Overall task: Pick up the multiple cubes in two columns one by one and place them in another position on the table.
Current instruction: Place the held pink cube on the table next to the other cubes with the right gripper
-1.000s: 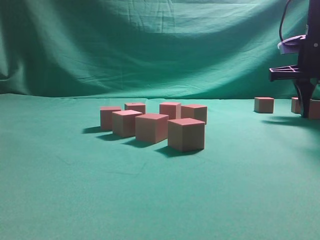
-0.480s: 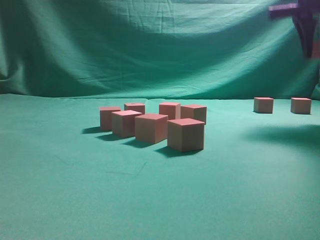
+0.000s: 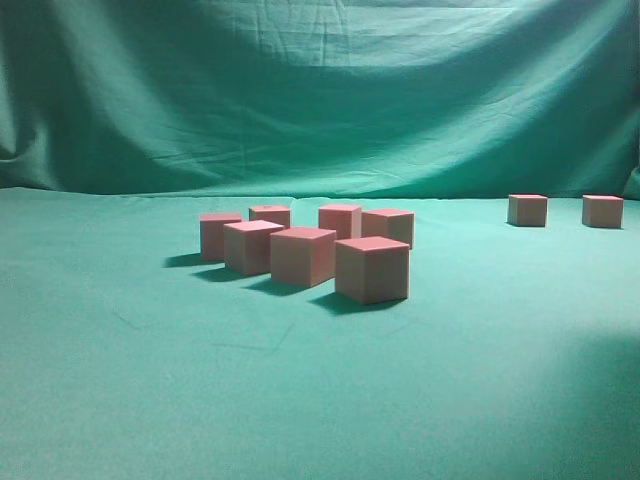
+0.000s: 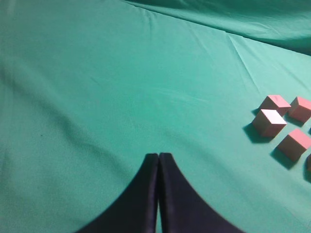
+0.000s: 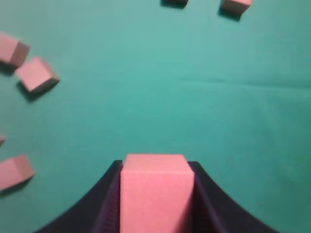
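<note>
Several pinkish-red cubes (image 3: 372, 268) stand in two columns on the green table (image 3: 150, 380) in the middle of the exterior view. Two more cubes (image 3: 527, 209) stand apart at the far right. Neither gripper shows in the exterior view. In the right wrist view my right gripper (image 5: 155, 167) is shut on one cube (image 5: 155, 199) and holds it high above the cloth. In the left wrist view my left gripper (image 4: 159, 156) is shut and empty over bare cloth, with a few cubes (image 4: 269, 121) to its right.
A draped green backdrop (image 3: 320, 90) closes off the back of the table. In the right wrist view loose cubes (image 5: 36, 74) lie at the left and two cubes (image 5: 235, 5) at the top edge.
My right gripper, low among the far-right cubes a second ago, rose with one cube and left the exterior view at the top. Two cubes stand there now instead of three.
</note>
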Action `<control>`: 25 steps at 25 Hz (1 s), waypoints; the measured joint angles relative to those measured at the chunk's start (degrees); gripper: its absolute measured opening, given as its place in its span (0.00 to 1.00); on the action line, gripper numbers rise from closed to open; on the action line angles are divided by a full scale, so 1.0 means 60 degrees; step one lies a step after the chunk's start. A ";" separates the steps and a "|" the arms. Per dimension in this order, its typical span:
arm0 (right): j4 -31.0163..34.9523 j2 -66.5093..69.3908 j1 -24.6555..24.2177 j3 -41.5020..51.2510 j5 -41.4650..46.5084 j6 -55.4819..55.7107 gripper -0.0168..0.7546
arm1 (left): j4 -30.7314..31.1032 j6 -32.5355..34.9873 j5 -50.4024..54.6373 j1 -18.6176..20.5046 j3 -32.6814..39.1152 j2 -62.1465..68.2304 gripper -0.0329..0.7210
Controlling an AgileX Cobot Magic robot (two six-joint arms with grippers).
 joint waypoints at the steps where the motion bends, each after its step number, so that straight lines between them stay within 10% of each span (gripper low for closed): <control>1: 0.0132 -0.0311 0.0239 0.0498 -0.0130 0.0000 0.37 | 0.0000 0.0000 0.0000 0.0000 0.0000 0.0000 0.04; 17: 0.1196 -0.1547 0.4865 0.3805 -0.2169 -0.0717 0.37 | 0.0000 0.0000 0.0000 0.0000 0.0000 0.0000 0.04; 25: 0.1211 0.0002 0.5516 0.3805 -0.3300 -0.1183 0.37 | 0.0000 0.0000 0.0000 0.0000 0.0000 0.0000 0.04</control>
